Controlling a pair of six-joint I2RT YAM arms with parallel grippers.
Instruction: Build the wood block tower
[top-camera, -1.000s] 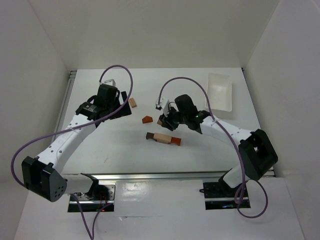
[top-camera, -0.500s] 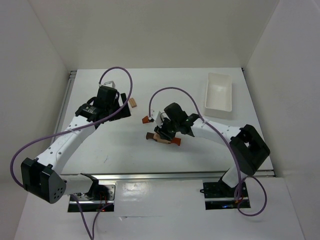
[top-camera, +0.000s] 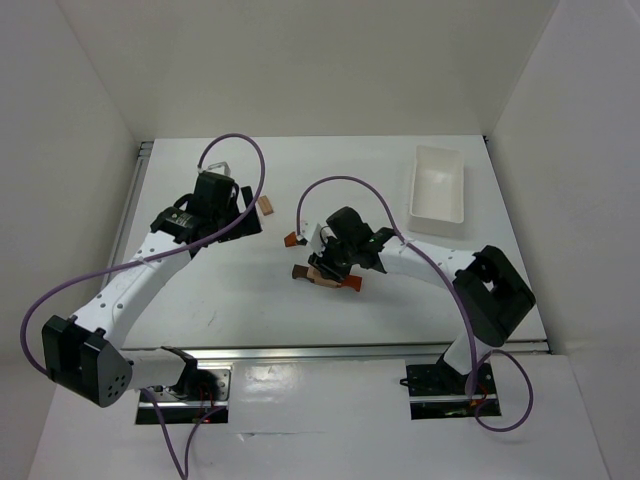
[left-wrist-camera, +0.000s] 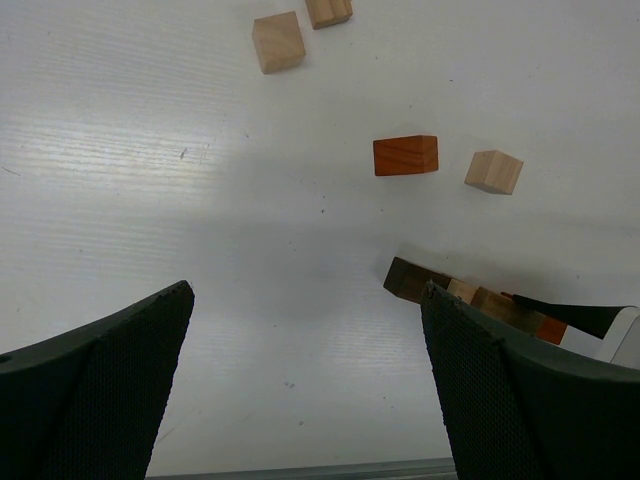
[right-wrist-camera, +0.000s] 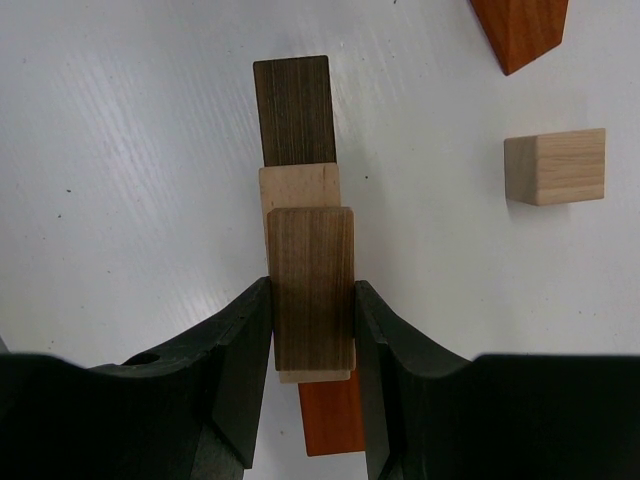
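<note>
Right gripper (right-wrist-camera: 312, 330), moved over the stack (right-wrist-camera: 293, 110), pinches a brown block (right-wrist-camera: 311, 270); left gripper (left-wrist-camera: 305, 300) spread

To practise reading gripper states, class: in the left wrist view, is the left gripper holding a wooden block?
No, the left gripper is open, its fingers wide apart with only bare table between them.

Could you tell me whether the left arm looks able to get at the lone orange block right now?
Probably yes: the orange block lies on bare table ahead of the open left hand, nothing between them. The right hand, shut on a brown block, works close by and might crowd it.
</note>
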